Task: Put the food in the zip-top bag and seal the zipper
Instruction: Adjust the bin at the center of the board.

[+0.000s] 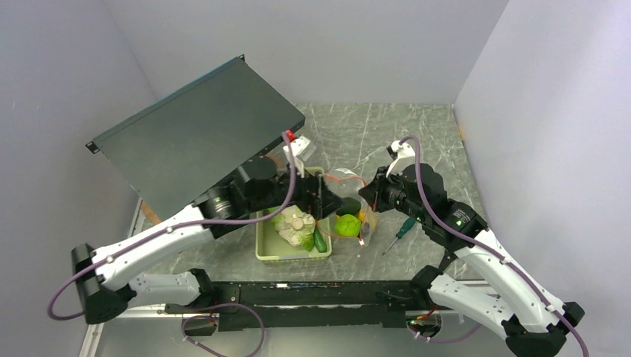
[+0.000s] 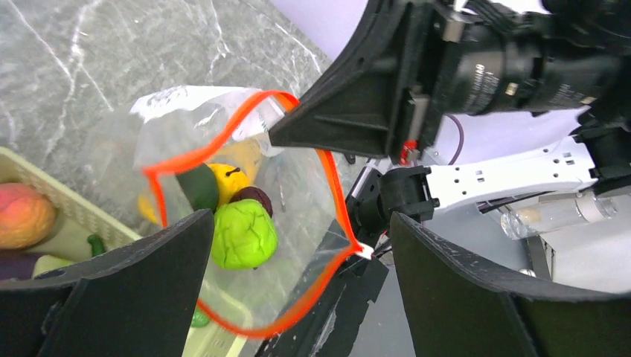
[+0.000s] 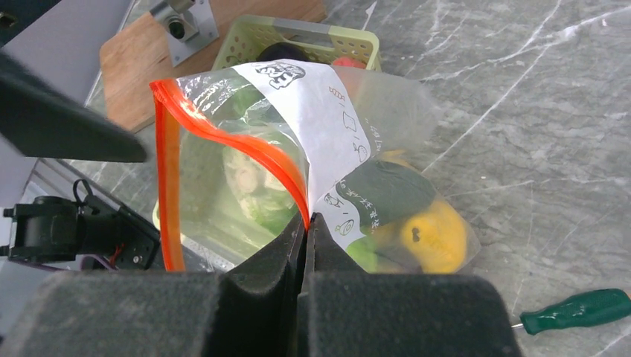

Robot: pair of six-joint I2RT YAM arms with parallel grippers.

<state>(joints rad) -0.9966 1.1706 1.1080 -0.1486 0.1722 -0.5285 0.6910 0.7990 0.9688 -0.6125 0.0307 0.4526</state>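
My right gripper [image 3: 306,221] clamps the zipper [image 3: 223,138] of the zip-top bag [image 3: 331,123]; my left gripper [image 2: 298,249], spread and empty, hangs just above its mouth.

Glossy clear plastic zip-top bag [image 3: 223,178], matt plastic tray [image 3: 245,37], smooth marble-patterned table [image 3: 521,111]

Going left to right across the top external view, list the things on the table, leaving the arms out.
dark metal panel → pale green tray → zip-top bag → green-handled screwdriver
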